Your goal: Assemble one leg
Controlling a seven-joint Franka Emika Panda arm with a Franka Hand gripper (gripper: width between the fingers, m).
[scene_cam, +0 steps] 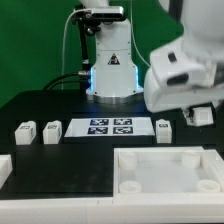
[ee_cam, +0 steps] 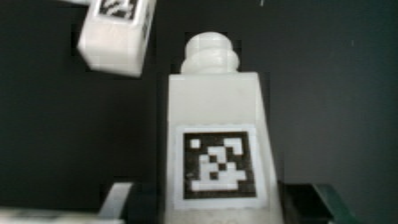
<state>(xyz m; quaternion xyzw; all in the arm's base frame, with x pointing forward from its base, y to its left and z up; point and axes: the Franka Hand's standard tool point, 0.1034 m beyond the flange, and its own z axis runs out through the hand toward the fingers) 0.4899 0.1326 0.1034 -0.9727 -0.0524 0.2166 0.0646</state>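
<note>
In the wrist view my gripper is shut on a leg, a white block with a black-and-white tag on its face and a rounded peg at its far end. The dark fingers press on both of its sides. A second leg lies on the black table beyond it. In the exterior view the gripper hangs above the table at the exterior view's right, holding the leg off the surface. Three more legs rest on the table: two at the left and one right of the marker board.
The marker board lies in the middle of the table before the robot base. A large flat white panel with raised rim and round sockets fills the front right. Another white piece sits at the front left edge.
</note>
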